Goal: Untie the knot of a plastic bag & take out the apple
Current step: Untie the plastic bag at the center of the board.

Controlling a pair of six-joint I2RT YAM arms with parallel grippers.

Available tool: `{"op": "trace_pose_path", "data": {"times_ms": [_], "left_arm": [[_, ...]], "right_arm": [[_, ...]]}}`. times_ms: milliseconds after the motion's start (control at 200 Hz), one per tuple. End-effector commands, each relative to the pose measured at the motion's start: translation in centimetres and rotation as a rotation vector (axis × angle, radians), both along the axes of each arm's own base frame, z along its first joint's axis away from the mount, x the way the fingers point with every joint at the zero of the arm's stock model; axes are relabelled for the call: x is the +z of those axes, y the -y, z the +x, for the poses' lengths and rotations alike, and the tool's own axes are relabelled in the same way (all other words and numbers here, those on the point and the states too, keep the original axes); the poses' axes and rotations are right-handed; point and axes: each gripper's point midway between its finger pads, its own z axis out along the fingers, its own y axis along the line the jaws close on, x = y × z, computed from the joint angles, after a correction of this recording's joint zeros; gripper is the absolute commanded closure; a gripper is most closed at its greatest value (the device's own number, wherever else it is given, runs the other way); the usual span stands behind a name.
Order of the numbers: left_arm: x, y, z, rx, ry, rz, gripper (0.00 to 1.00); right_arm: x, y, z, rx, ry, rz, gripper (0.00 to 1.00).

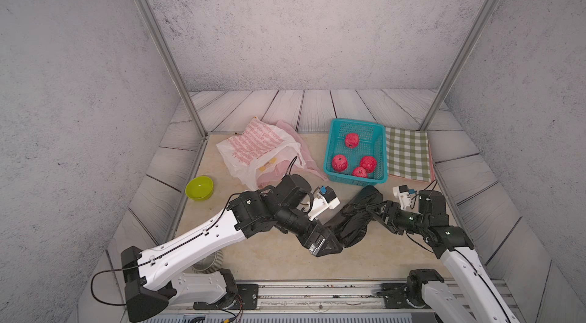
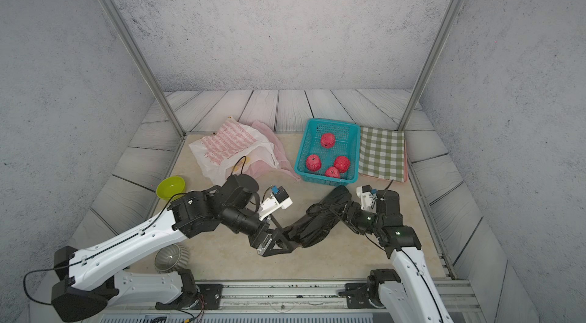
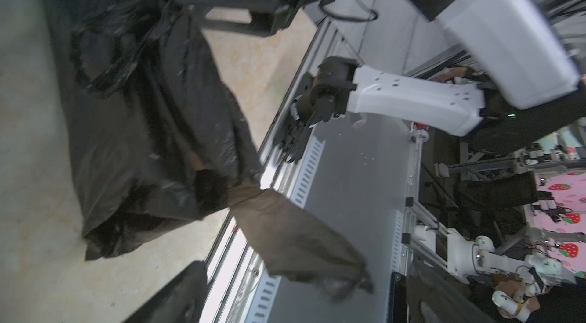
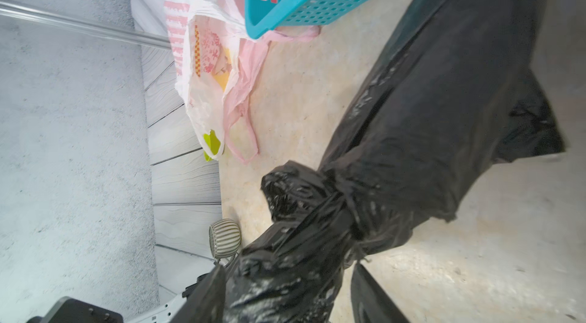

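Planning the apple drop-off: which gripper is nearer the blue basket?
Right. The right gripper holds the black bag just on the robot's side of the basket. The left gripper is open at the bag's near end, farther back toward the robot.

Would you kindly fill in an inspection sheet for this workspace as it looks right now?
Surface: beige tabletop, bare at the near edge.
Job's things: black bag is held up above mid-table, knot tied; no apple visible in it; four red apples sit in the teal basket.
Clutter: white printed bag, pink bag, green bowl, checked cloth, ribbed cup on its side.
Hands: left hand open, the bag's loose end between its fingers; right hand part open around the bag beside the knot.
Cables: black cable loops off the left arm's base link.
Surroundings: grey textured walls, aluminium posts.
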Motion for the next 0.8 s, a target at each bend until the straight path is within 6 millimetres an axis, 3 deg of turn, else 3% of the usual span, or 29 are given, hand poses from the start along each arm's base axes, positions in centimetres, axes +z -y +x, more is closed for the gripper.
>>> {"op": "trace_pose_path", "data": {"times_ms": [0,135,220,330,465,681,796], "left_arm": [[2.8,0.8,-0.3,-0.036,-0.019,-0.099,0.01],[2.9,1.0,0.6,-0.012,-0.002,-0.088,0.01],[2.0,0.9,2.1,0.042,0.063,-0.03,0.01],[-0.8,0.8,4.3,0.068,0.174,0.143,0.01],[-3.3,3.4,5.4,0.03,0.342,0.287,0.01],[-6.4,8.1,6.4,-0.049,0.561,0.416,0.03],[-7.9,10.0,7.1,-0.075,0.65,0.468,0.03]], "right_arm": [[4.2,-2.5,-1.2,0.125,0.127,0.103,0.37],[8.4,-5.7,-3.9,0.301,0.285,0.129,0.37],[9.0,-5.9,-4.4,0.295,0.301,0.097,0.37],[6.2,-2.9,-3.3,0.159,0.25,-0.134,0.38],[2.6,2.2,-1.5,-0.058,0.164,-0.425,0.39],[-1.2,4.7,-1.0,-0.185,0.045,-0.507,0.43],[-2.2,5.7,-0.2,-0.246,-0.001,-0.436,0.45]]}}
